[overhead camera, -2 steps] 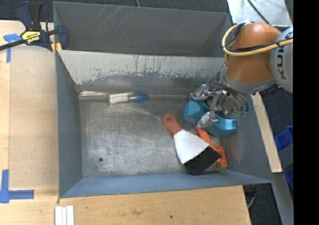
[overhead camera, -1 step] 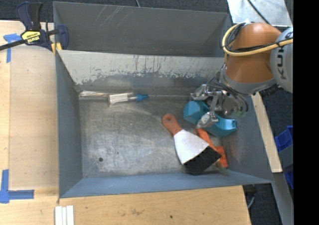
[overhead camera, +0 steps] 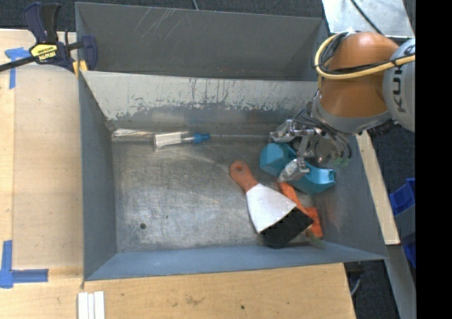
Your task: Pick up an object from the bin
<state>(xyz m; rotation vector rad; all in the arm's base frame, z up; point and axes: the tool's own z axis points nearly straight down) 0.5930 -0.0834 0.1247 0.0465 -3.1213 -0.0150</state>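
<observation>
Blue plastic obj [overhead camera: 272, 159] under end effector [overhead camera: 302, 158].

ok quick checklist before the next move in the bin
1. gripper is over a thing: ok, it is above the blue plastic object at the bin's right side.
2. Grasp on the blue plastic object confirmed: cannot tell.
3. Neighbours clear of it: not ok, the orange-handled brush lies close against its front.
4. Room to the bin's right wall: not ok, looks tight.
5. Clear tube with blue tip out of the way: ok, it lies far off at the back left.
</observation>
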